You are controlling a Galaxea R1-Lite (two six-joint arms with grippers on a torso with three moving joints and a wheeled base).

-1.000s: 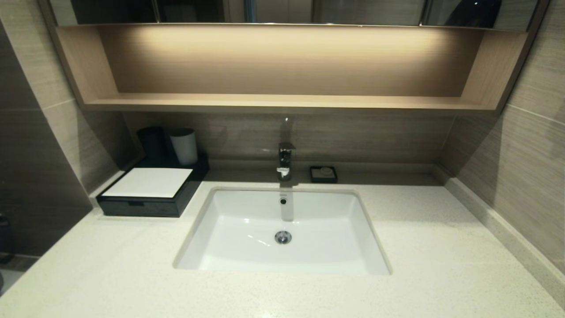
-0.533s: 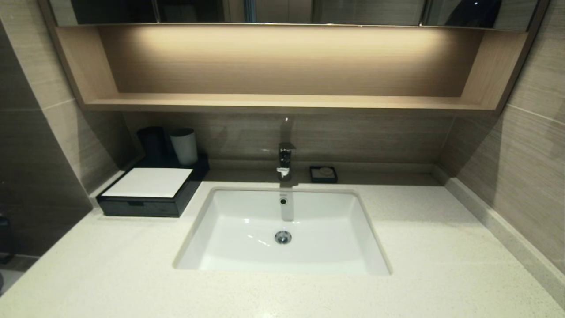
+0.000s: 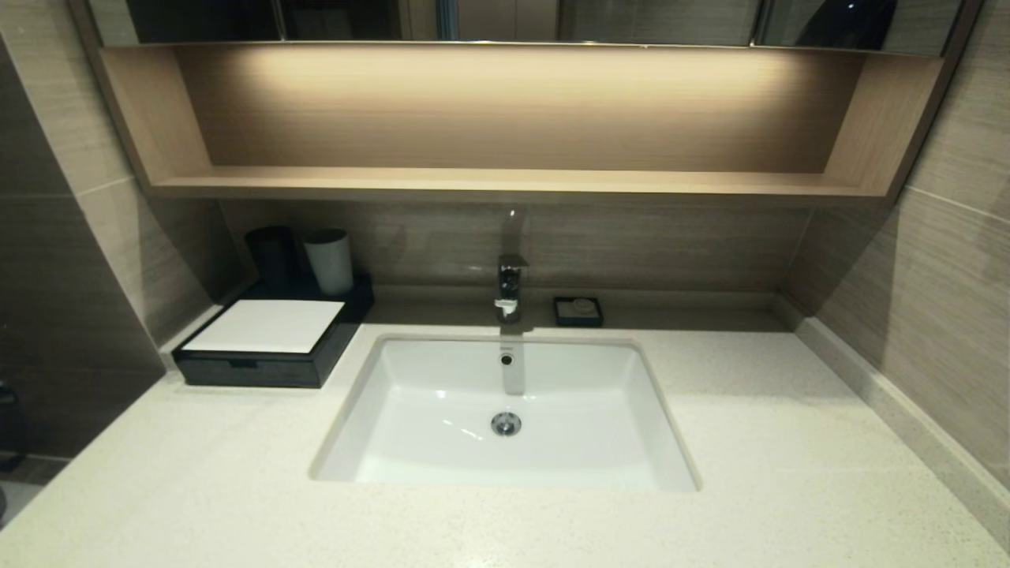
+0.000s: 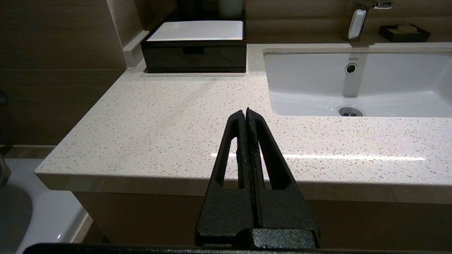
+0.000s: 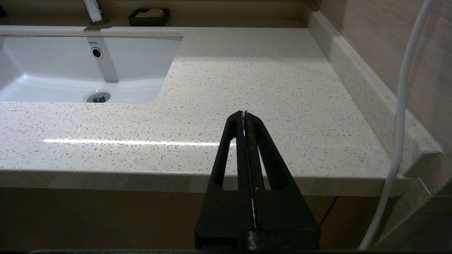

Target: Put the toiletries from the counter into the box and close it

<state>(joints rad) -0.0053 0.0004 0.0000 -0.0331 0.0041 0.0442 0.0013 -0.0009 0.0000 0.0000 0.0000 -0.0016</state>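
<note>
The black box (image 3: 260, 347) with its white top panel sits at the counter's (image 3: 197, 489) back left corner, its front drawer pushed in; the left wrist view shows the box (image 4: 193, 49) the same way. No toiletries but the soap in its dish show on the counter in any view. My left gripper (image 4: 245, 112) is shut and empty, hanging in front of the counter's near edge on the left side. My right gripper (image 5: 244, 113) is shut too, with nothing in it, before the counter's (image 5: 247, 88) near edge on the right. Neither arm appears in the head view.
A white sink (image 3: 505, 410) fills the counter's middle, with a chrome faucet (image 3: 510, 288) behind it. A small black soap dish (image 3: 578, 311) sits right of the faucet. A black cup (image 3: 272, 256) and a white cup (image 3: 329, 260) stand behind the box. A white cable (image 5: 400, 123) hangs at the right wall.
</note>
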